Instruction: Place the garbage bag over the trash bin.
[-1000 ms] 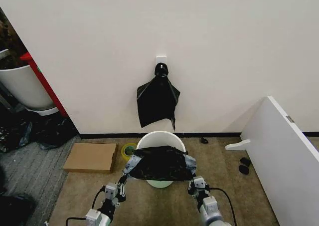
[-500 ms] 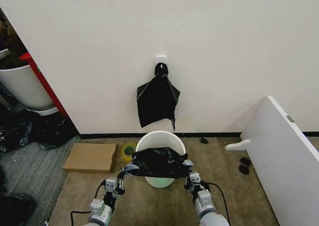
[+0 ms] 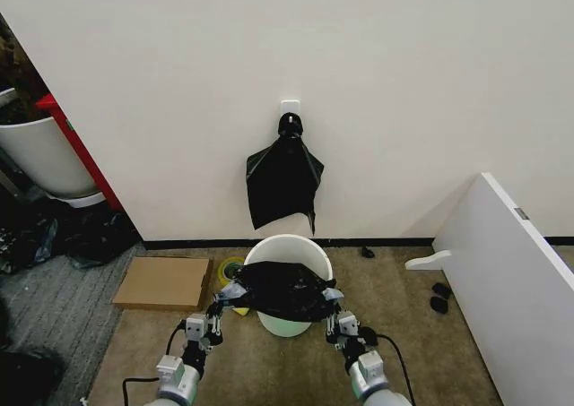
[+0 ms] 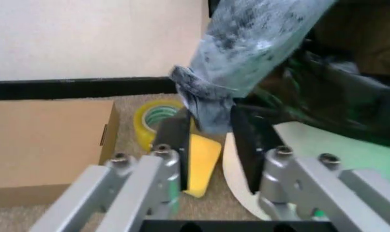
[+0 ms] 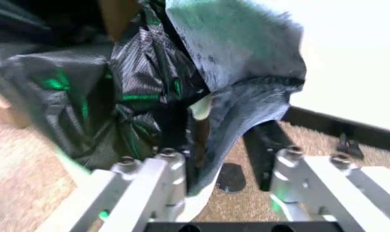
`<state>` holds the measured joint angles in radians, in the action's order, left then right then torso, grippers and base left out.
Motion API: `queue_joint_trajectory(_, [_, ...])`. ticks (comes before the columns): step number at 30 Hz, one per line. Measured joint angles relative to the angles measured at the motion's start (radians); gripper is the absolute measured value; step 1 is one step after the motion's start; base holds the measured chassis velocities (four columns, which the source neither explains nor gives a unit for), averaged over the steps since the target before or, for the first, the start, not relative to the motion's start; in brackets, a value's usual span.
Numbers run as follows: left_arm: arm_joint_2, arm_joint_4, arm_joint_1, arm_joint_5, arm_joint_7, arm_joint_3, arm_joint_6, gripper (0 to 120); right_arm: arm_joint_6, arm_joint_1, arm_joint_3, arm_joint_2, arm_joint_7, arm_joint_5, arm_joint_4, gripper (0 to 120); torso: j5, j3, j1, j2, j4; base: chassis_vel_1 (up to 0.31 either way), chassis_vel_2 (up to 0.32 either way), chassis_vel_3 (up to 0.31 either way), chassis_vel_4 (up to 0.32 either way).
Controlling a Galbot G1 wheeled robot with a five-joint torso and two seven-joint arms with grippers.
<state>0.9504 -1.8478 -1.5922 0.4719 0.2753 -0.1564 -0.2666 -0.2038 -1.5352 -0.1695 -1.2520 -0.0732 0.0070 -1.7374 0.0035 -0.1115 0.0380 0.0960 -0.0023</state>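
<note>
Both tools are opening to release the garbage bag over the trash bin's near rim.

Left tool (image 3: pixel 215 314) and right tool (image 3: pixel 334 317) are each parted around a stretched corner of the garbage bag (image 3: pixel 285 290), which hides part of the front of the trash bin (image 3: pixel 287 245) standing on the floor by the wall.

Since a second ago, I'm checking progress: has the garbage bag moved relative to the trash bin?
Yes. The garbage bag has moved toward the wall, leaving more of the trash bin's front showing.
</note>
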Motion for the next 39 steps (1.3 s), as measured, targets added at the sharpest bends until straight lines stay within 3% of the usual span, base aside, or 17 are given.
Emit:
queue_joint_trajectory(3, [-0.002,-0.025,-0.046,-0.005,0.002,-0.04,-0.026,47,-0.031,-0.04,-0.023,0.009,0.021,-0.022,-0.03,41,0.0002,0.0,0.0,0.0,0.0,0.0,0.0,0.0,0.0])
queue_joint_trajectory(5, [-0.001,-0.028,-0.053,-0.005,0.002,-0.047,-0.03,48,-0.035,-0.045,-0.026,0.01,0.022,-0.024,-0.034,43,0.0002,0.0,0.0,0.0,0.0,0.0,0.0,0.0,0.0])
queue_joint_trajectory(10, [0.006,-0.054,-0.101,0.004,0.012,-0.112,-0.07,73,-0.087,-0.093,-0.063,0.023,0.037,-0.032,-0.083,66,0.0001,0.0,0.0,0.0,0.0001,0.0,0.0,0.0,0.0])
queue_joint_trajectory(12, [0.005,-0.058,-0.106,0.006,0.012,-0.121,-0.075,75,-0.101,-0.102,-0.071,0.025,0.048,-0.031,-0.09,69,0.0002,0.0,0.0,0.0,0.0001,0.0,0.0,0.0,0.0])
queue_joint_trajectory(17, [-0.002,-0.087,-0.127,0.015,0.016,-0.167,-0.095,96,-0.163,-0.169,-0.137,0.039,0.115,-0.027,-0.122,91,0.0002,0.0,0.0,0.0,0.0,0.0,0.0,0.0,0.0])
queue_joint_trajectory(23, [-0.001,-0.124,-0.144,0.015,0.013,-0.204,-0.103,100,-0.172,-0.204,-0.198,0.069,0.167,0.051,-0.191,100,0.0002,0.0,0.0,0.0,-0.0001,0.0,0.0,0.0,0.0])
queue_joint_trajectory(27, [-0.018,-0.14,-0.184,0.017,-0.002,-0.237,-0.115,100,-0.162,-0.213,-0.259,0.113,0.31,0.087,-0.245,100,0.0002,0.0,0.0,0.0,-0.0001,0.0,0.0,0.0,0.0])
queue_joint_trajectory(32, [-0.017,-0.149,-0.235,-0.016,-0.047,-0.296,-0.167,100,-0.036,-0.167,-0.283,0.199,0.383,0.23,-0.314,100,0.0002,0.0,0.0,0.0,-0.0001,0.0,0.0,0.0,0.0])
queue_joint_trajectory(34, [-0.004,-0.156,-0.254,-0.027,-0.069,-0.311,-0.188,100,0.081,-0.072,-0.261,0.265,0.347,0.38,-0.335,100,0.0002,0.0,0.0,0.0,0.0,0.0,0.0,0.0,0.0])
queue_joint_trajectory(36, [0.0,-0.157,-0.256,-0.028,-0.07,-0.313,-0.191,100,0.108,-0.046,-0.253,0.277,0.337,0.413,-0.335,100,0.0002,0.0,0.0,0.0,0.0002,0.0,0.0,0.0,0.0])
queue_joint_trajectory(39, [0.029,-0.159,-0.258,-0.029,-0.07,-0.32,-0.199,100,0.249,0.101,-0.181,0.334,0.292,0.563,-0.308,100,0.0002,0.0,0.0,0.0,0.0,0.0,0.0,0.0,0.0])
